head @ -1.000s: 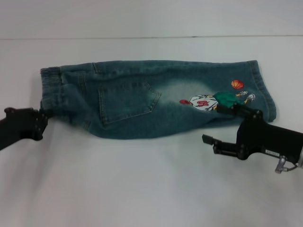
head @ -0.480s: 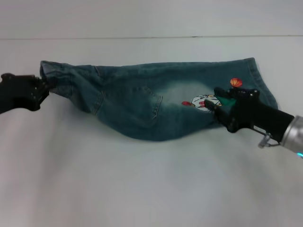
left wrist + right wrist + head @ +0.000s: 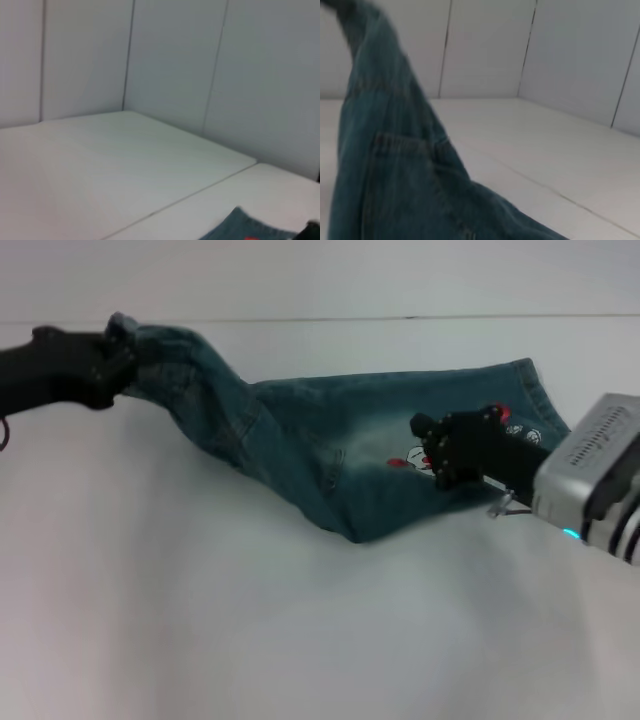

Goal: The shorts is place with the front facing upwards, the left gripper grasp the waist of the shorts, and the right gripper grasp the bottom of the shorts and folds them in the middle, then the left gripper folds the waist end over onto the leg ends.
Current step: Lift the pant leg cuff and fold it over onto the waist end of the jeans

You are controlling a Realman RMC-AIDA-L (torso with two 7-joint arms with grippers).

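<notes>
Blue denim shorts (image 3: 330,445) with a cartoon patch stretch across the white table (image 3: 250,620) in the head view. My left gripper (image 3: 112,358) is shut on the waist end, held up at the far left so the cloth rises off the table. My right gripper (image 3: 430,452) is closing on the leg end near the patch, at the right. The middle of the shorts sags down to the table. The right wrist view shows the raised denim (image 3: 395,150) hanging close by. A corner of the shorts (image 3: 245,227) shows in the left wrist view.
White wall panels (image 3: 175,60) stand behind the table. A seam in the table top runs across the top of the head view. The right arm's grey wrist housing (image 3: 595,475) sits at the right edge.
My left gripper has lifted the waist end up and back to the far left. My right gripper has lowered slightly and shifted left. The shorts now slant instead of lying flat.
</notes>
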